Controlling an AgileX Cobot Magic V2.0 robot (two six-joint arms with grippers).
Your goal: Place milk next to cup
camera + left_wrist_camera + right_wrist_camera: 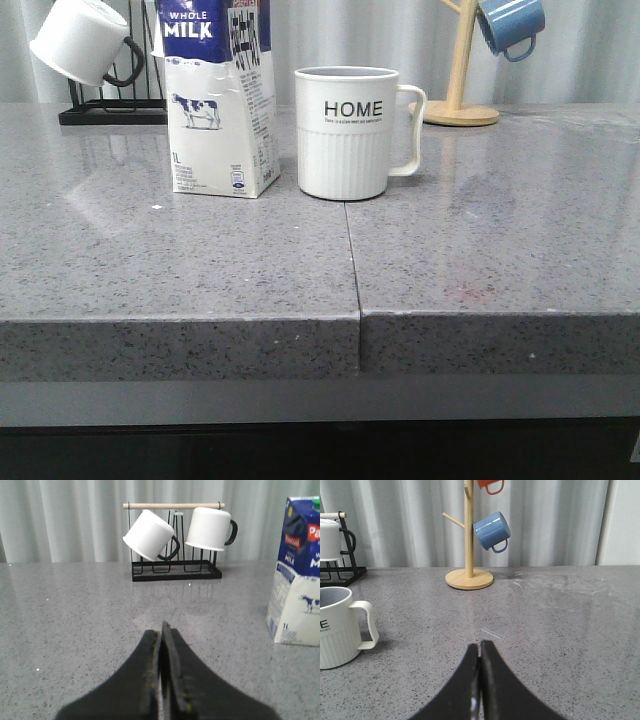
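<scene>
Front view: the milk (218, 100) stands upright on the table (480, 250) in the upper left of centre, just beside the cup (346, 132), apart from it. Both grippers' fingers, left (161, 645) and right (479, 665), are closed together and empty. The placement appears complete; nothing evident remains.

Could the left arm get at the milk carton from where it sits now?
Probably yes. Nothing lies on the countertop between the left pincer and the milk carton; the mug rack stands well behind. The pincer is shut and must open first.
</scene>
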